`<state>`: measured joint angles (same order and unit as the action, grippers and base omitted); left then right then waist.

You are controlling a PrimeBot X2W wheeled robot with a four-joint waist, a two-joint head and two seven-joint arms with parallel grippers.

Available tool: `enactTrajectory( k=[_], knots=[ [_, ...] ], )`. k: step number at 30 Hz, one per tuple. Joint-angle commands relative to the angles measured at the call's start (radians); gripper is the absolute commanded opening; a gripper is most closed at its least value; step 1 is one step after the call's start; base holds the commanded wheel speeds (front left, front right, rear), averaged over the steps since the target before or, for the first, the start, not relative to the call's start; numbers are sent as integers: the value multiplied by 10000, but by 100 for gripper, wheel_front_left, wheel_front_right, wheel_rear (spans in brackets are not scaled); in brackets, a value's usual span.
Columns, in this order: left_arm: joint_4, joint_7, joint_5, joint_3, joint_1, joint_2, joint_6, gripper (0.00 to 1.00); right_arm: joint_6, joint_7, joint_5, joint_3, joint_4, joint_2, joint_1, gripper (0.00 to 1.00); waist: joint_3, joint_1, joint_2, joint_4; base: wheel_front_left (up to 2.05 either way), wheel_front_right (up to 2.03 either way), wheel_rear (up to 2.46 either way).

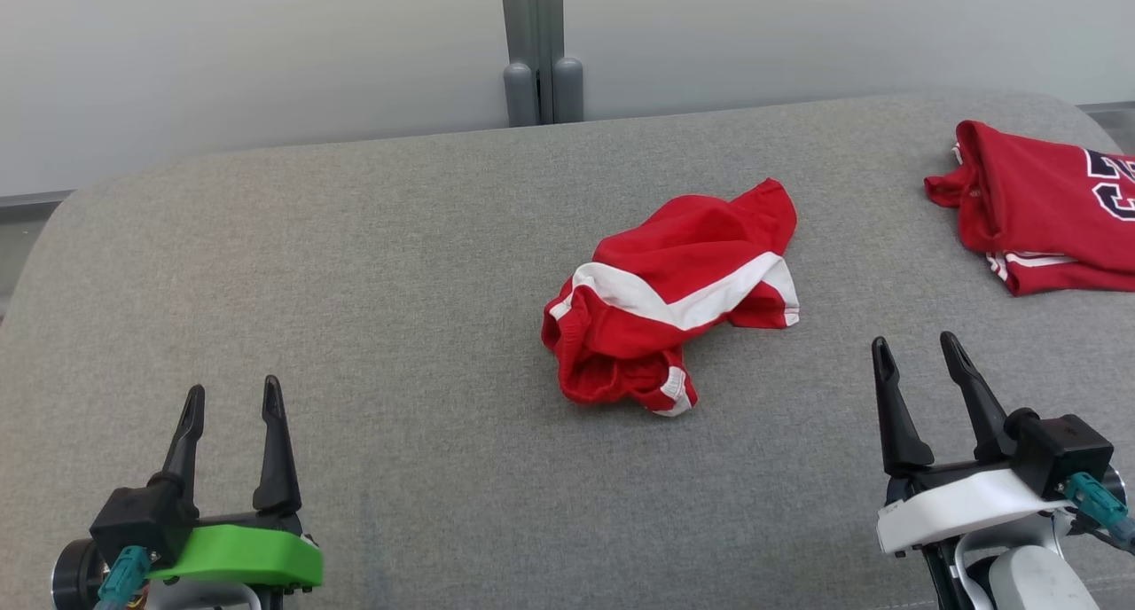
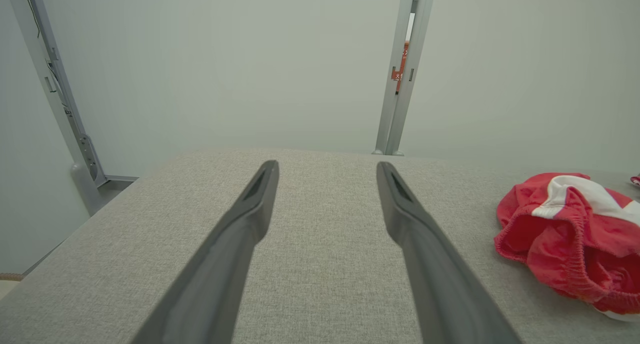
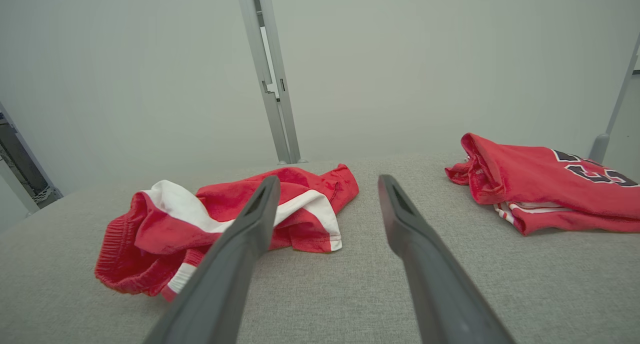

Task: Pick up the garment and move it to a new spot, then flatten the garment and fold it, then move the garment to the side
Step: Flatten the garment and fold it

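both our left jaws and right jaws stand wide apart, gripping nothing. the crumpled red garment (image 1: pixel 669 300) lies on the grey worktop (image 1: pixel 355 264) ahead of and between them, nearer the right jaws. we see a folded red jersey (image 1: pixel 1046 207) beyond the right jaws.

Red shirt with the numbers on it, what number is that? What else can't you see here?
- Folded red jersey with dark numbers: the head view's right edge cuts the number off.
- Crumpled red shorts with white stripes: own folds hide their full shape; left wrist view's right edge clips them.
- Small orange label on the grey post: left wrist view, too small to read.
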<state>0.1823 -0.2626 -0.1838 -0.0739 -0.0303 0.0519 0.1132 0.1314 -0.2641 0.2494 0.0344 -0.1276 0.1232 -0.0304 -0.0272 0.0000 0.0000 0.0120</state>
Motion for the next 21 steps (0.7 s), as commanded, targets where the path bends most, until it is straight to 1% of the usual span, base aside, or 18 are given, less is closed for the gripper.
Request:
enactTrajectory(
  k=[1, 21],
  knots=[
    [18, -24, 28, -57, 88, -3, 24, 100, -18, 1, -27, -25, -14, -1, 42, 100, 4, 0, 0, -6, 0, 0, 0],
    [21, -24, 96, -41, 184, -10, 78, 100, -18, 1, -11, -22, -4, -10, 104, 100, 47, 0, 0, -70, 0, 0, 0]
  ],
)
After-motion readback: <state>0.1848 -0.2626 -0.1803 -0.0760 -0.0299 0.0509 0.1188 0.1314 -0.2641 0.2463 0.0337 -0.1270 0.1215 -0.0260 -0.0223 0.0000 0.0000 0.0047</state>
